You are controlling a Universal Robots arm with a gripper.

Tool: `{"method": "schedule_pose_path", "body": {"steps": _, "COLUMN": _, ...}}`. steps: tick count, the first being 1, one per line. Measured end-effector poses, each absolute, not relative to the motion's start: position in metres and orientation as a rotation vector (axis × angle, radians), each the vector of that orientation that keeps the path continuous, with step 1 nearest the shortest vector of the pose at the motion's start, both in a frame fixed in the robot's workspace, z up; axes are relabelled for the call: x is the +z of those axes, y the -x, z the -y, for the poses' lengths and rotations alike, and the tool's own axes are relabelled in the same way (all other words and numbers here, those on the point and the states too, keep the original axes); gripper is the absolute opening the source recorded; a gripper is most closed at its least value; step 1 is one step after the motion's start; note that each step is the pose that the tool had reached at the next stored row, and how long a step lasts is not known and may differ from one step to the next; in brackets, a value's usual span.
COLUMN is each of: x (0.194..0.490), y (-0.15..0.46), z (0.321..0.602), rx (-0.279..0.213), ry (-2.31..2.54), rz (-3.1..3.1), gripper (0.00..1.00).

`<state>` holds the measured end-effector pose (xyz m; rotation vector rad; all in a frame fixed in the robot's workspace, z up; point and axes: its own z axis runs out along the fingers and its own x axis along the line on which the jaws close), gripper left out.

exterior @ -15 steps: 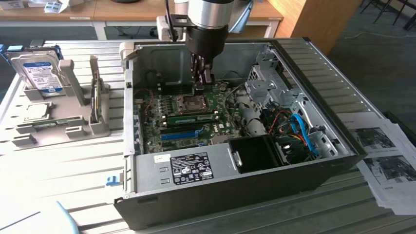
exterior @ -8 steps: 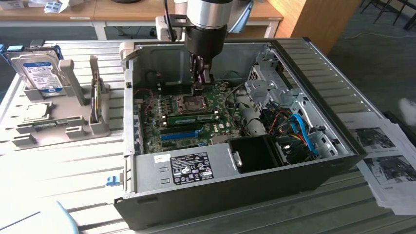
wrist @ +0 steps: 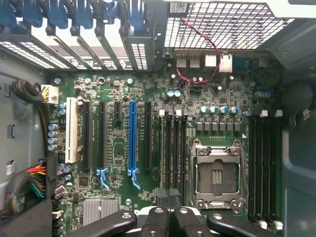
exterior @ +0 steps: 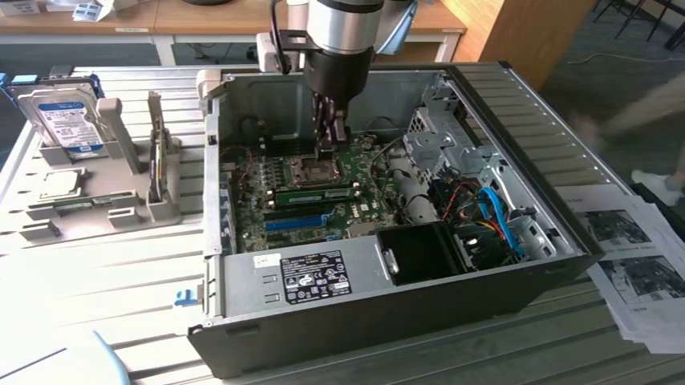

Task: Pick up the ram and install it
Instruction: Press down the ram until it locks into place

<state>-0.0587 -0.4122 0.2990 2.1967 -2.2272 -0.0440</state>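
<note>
While the gripper (exterior: 334,132) hangs low inside the computer case (exterior: 557,241), its jaws are closed with nothing visibly between them. A ram (exterior: 318,194) stick lies in a slot just beside the CPU socket (wrist: 217,175) — seating seems the step, so press squarely, evenly along its length.

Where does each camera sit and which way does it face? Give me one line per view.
Exterior view: off the arm, above the open case, looking down into it; shows the arm and pincer.
Wrist view: on the wrist, facing the motherboard head-on; shows the pincer.
Shared: the CPU socket and blue slot.
</note>
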Motion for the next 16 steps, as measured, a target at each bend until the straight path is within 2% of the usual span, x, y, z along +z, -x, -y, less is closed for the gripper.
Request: {"method": "schedule_pose_path", "body": {"steps": 16, "x": 0.281, "y": 0.059, "z": 0.413, "rx": -0.044, "ry": -2.197, "rz": 2.227, "gripper": 0.09}}
